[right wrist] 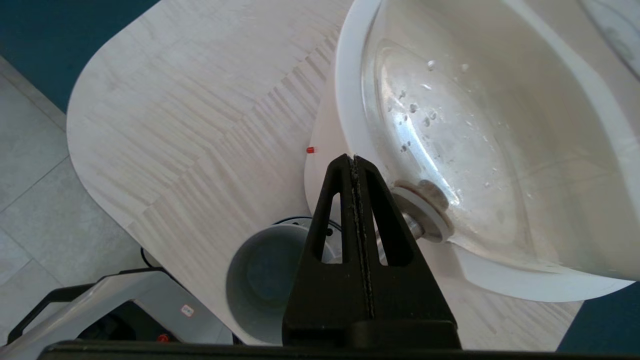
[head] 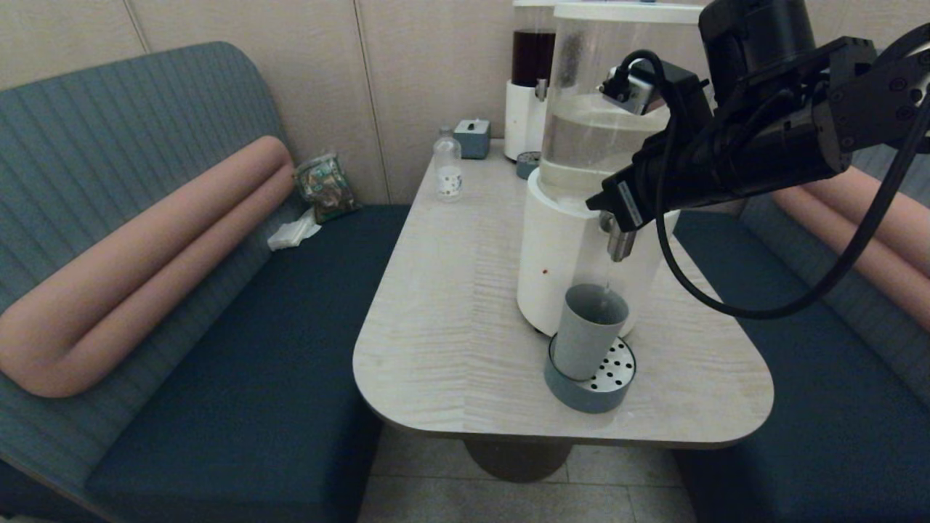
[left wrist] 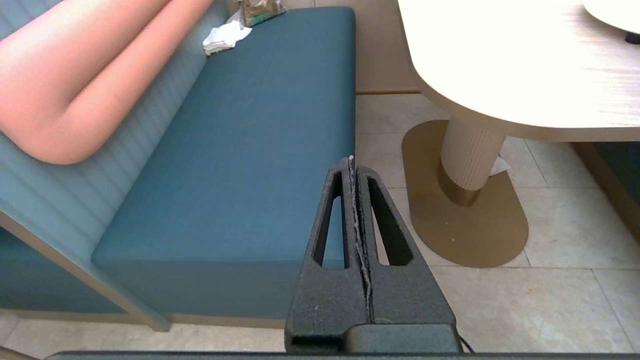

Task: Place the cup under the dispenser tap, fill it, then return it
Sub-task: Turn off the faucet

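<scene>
Teal bench seat (left wrist: 240,165) on the left is where your left gripper (left wrist: 353,165) hangs, low beside the pale wooden table (head: 450,305), its fingers pressed together on nothing. Moving right, the plain grey-blue tapered cup (head: 587,328) stands on the round grey-blue tray with a perforated steel top (head: 614,378), near the table's near edge and directly under the brushed-steel dispenser tap (head: 620,243). Your right gripper (right wrist: 353,162) sits at the tap, fingers closed flat against each other, just above the cup.
</scene>
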Available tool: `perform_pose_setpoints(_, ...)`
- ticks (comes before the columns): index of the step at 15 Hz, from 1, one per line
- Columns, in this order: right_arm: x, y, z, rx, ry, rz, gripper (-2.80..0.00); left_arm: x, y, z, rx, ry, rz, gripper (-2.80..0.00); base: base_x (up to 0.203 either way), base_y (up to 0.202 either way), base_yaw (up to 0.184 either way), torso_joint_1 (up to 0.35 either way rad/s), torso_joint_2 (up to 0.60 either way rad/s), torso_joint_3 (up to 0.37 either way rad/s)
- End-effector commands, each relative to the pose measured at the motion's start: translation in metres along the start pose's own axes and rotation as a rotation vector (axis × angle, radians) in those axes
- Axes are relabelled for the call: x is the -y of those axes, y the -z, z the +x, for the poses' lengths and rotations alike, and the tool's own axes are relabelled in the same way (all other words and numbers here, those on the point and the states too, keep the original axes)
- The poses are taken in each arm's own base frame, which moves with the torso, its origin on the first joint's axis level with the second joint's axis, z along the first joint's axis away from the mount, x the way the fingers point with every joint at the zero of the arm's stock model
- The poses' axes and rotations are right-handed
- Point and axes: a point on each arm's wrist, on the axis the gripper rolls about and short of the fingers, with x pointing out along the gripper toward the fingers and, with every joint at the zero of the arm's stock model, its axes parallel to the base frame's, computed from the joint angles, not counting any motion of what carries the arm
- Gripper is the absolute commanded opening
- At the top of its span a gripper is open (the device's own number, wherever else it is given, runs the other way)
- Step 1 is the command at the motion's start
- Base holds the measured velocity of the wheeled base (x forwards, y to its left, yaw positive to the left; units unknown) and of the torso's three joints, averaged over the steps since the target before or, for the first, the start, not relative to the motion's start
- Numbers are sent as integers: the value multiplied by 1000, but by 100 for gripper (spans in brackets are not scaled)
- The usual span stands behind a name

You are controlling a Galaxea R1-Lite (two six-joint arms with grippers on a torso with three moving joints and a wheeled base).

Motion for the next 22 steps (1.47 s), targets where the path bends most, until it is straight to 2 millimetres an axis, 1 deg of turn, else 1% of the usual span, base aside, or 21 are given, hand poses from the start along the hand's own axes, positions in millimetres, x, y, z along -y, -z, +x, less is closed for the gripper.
perform_pose_setpoints(1,0,2,2,-13,2,1,-280,0,0,0,-1,-1,0,-280,0,0,0,0,0,0)
perform_pose_setpoints(4,2,2,2,-22,50,-2,-280,0,0,0,-3,0,0,-280,0,0,0,0,0,0)
perform_pose_setpoints(10,3,1,0,-23,75,-5,-280,0,0,0,-3,0,0,-280,0,0,0,0,0,0)
perform_pose_setpoints(12,2,-1,-5,-6,52,-4,-280,0,0,0,-2,0,0,-280,0,0,0,0,0,0)
perform_pose_setpoints(14,-2,-4,-11,25,-19,-9,-280,0,0,0,-1,-1,0,-280,0,0,0,0,0,0)
perform_pose_setpoints(16,-4,-6,-15,40,-54,-13,-280,0,0,0,-1,-1,0,-280,0,0,0,0,0,0)
perform_pose_setpoints(18,-6,-6,-20,43,-60,-14,-280,0,0,0,-3,0,0,-280,0,0,0,0,0,0)
perform_pose_setpoints(22,-7,-3,-19,6,-63,-10,-280,0,0,0,-1,-1,0,-280,0,0,0,0,0,0)
